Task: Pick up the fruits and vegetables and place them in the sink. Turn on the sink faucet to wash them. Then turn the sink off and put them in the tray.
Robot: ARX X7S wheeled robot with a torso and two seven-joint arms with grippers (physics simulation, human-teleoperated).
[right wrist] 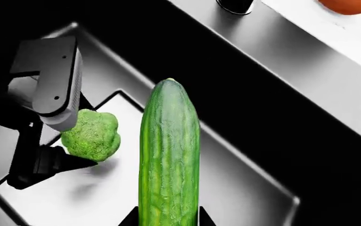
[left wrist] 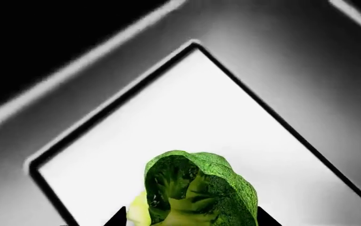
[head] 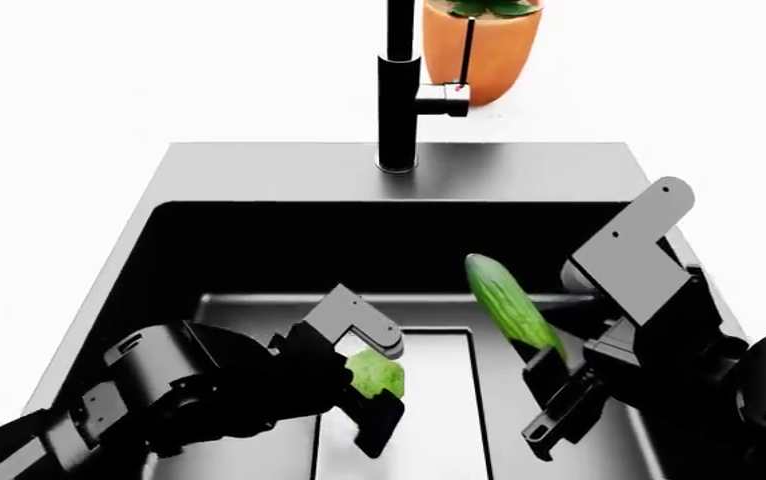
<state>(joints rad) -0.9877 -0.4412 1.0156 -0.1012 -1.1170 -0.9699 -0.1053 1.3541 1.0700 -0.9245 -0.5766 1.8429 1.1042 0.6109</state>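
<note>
The left gripper (head: pixel 372 385) pinches the broccoli floret (head: pixel 378 375) low over the pale drain panel (head: pixel 450 400) of the sink (head: pixel 290 165). To its right, the right gripper (head: pixel 553 370) clamps the cucumber (head: pixel 510 305) by its near end, the far end tilted up. The cucumber looks stiff and glossy, likely slippery when wet, so a mid-length hold suits it; the floret seems light and crumbly, best held gently across the crown.

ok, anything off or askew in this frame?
Nothing stands out. The left gripper holds the broccoli over the drain panel inside the sink; the right gripper holds the cucumber by one end, tilted above the basin. The faucet stands upright, no water seen running.
</note>
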